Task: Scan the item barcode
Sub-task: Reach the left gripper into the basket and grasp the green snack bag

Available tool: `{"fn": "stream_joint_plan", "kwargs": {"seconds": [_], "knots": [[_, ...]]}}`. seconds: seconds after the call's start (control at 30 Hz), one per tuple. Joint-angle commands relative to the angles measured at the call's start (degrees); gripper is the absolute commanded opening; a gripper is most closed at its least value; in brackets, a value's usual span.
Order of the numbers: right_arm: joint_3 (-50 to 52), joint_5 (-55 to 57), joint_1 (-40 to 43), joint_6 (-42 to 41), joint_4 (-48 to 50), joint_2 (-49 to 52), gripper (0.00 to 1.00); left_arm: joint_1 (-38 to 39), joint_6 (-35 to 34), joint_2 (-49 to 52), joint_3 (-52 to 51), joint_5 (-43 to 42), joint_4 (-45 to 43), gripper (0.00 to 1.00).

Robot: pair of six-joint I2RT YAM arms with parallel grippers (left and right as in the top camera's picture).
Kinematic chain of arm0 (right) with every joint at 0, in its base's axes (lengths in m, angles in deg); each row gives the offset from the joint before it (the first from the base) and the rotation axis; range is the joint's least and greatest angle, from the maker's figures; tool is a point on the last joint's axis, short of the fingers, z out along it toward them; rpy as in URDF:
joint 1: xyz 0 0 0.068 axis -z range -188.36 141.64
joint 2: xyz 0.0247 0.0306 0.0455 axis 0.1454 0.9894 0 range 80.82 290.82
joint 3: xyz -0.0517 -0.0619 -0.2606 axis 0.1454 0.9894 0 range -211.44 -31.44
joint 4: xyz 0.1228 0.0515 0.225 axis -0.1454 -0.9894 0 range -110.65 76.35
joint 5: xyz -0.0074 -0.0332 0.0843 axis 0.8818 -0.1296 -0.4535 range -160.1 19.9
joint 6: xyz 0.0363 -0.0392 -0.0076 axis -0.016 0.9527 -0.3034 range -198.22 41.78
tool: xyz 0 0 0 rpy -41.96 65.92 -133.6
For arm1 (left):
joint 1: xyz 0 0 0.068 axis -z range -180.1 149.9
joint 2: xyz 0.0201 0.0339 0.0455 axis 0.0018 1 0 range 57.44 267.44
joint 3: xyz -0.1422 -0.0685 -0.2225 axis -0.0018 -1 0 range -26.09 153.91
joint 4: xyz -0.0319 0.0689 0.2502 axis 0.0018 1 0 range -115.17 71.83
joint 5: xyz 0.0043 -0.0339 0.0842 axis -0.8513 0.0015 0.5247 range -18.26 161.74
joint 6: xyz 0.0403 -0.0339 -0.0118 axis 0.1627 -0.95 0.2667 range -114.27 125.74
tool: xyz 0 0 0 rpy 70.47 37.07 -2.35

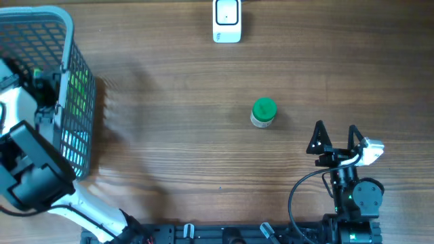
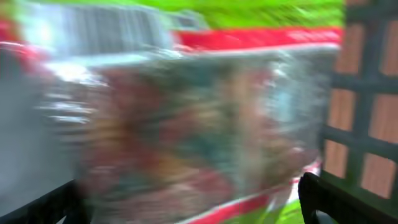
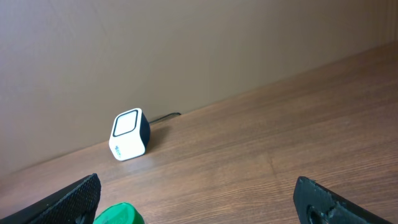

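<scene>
Packet [image 2: 186,124] in basket [image 2: 367,93], just ahead of wide-spread left gripper [image 2: 193,208].

The right arm [image 1: 352,196] sits low at the near right, with the right gripper [image 1: 336,133] pointing away from its base, both black fingers spread wide and nothing between them. The left arm [image 1: 30,166] bends up along the far left side. The left gripper [image 2: 186,208] is spread wide too (only its dark fingertips [image 2: 329,199] show, at the lower corners of a blurred wrist view).
</scene>
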Motion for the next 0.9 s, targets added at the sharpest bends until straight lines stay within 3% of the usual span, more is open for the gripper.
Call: {"fn": "stream_joint_plan", "kwargs": {"seconds": [0.0, 0.07, 0.1, 0.13, 0.17, 0.23, 0.37, 0.47, 0.7, 0.8, 0.87], "knots": [[0.04, -0.28, -0.24, 0.83, 0.2, -0.31, 1.0, 2.01, -0.33, 7.56, -1.42, -0.61, -0.11, 1.0], [0.04, -0.28, -0.24, 0.83, 0.2, -0.31, 1.0, 1.99, -0.26, 10.43, -1.42, 1.05, 0.48, 0.95], [0.04, -0.28, -0.24, 0.83, 0.2, -0.31, 1.0, 2.01, -0.26, 11.17, -1.42, 1.73, 1.27, 0.85], [0.04, -0.28, -0.24, 0.81, 0.22, -0.31, 1.0, 1.99, -0.26, 11.41, -1.42, 2.43, 2.14, 0.65], [0.04, -0.28, -0.24, 0.83, 0.2, -0.31, 1.0, 2.01, -0.24, 11.45, -1.42, 3.45, 2.95, 0.32], [0.04, -0.28, -0.24, 0.83, 0.2, -0.31, 1.0, 1.88, 1.77, 11.3, -1.36, 3.61, 4.13, 0.04], [0.04, -0.28, -0.24, 0.81, 0.2, -0.31, 1.0, 0.83, 2.93, 5.27, 3.02, 3.39, 14.23, 0.04], [0.04, -0.28, -0.24, 0.81, 0.22, -0.31, 1.0, -0.68, 2.95, -7.87, 11.63, 3.43, 23.21, 0.04], [0.04, -0.28, -0.24, 0.81, 0.22, -0.31, 1.0, -1.84, 2.73, -42.36, 18.38, 2.67, 23.52, 0.04], [0.04, -0.28, -0.24, 0.81, 0.2, -0.31, 1.0, 6.38, 5.31, -50.23, 18.36, -4.61, 25.9, 0.04], [0.04, -0.28, -0.24, 0.81, 0.2, -0.31, 1.0, 16.68, 9.4, -51.34, 18.27, -3.65, 30.86, 0.04]]}}
